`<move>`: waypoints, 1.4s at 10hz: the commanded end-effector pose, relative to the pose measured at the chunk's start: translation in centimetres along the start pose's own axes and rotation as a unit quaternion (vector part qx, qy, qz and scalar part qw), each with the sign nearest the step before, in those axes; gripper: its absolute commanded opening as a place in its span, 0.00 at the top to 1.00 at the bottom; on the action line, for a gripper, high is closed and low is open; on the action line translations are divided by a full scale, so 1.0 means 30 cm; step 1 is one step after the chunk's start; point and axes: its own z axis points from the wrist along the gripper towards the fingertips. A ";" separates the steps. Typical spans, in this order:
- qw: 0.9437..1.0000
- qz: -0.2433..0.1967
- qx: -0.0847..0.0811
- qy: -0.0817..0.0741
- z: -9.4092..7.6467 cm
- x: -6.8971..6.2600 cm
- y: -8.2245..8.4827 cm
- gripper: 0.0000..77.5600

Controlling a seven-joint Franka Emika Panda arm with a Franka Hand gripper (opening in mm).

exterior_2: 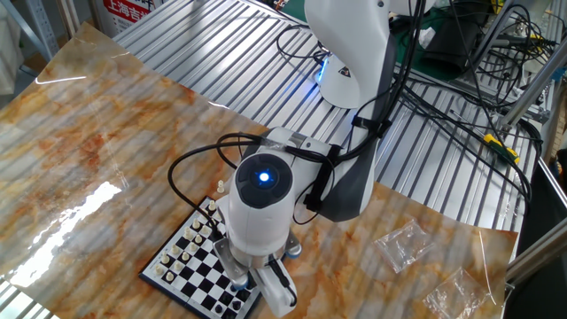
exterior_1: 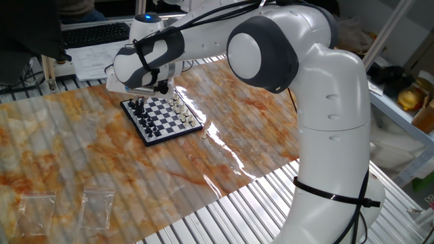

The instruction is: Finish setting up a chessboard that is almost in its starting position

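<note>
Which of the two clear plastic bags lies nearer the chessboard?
The right-hand clear bag of the pair at the table's near edge; the other bag lies farther left, further from the chessboard.

Black-and-white checkered chessboard (exterior_1: 163, 116)
</note>
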 end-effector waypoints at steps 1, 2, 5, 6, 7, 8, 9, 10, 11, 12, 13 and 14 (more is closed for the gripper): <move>1.000 -0.018 0.000 -0.002 -0.007 -0.002 0.000 0.99; 1.000 -0.022 0.001 -0.002 -0.007 -0.002 -0.001 0.99; 0.999 -0.035 0.002 0.001 -0.008 -0.002 -0.001 0.99; 0.999 -0.040 0.002 0.001 -0.008 -0.002 -0.001 0.99; 0.999 -0.043 0.002 0.001 -0.008 -0.002 -0.001 0.99; 0.999 -0.044 0.002 0.001 -0.008 -0.002 -0.001 0.99; 0.999 -0.046 0.002 0.000 -0.008 -0.002 -0.001 0.99; 0.999 -0.045 0.002 0.000 -0.008 -0.002 -0.001 0.99; 0.999 -0.045 0.005 -0.002 -0.008 -0.002 -0.001 0.99; 0.999 -0.045 0.005 -0.002 -0.008 -0.002 -0.001 0.99; 0.999 -0.044 0.005 -0.002 -0.008 -0.002 -0.001 0.99; 0.999 -0.044 0.006 -0.003 -0.008 -0.002 -0.001 0.99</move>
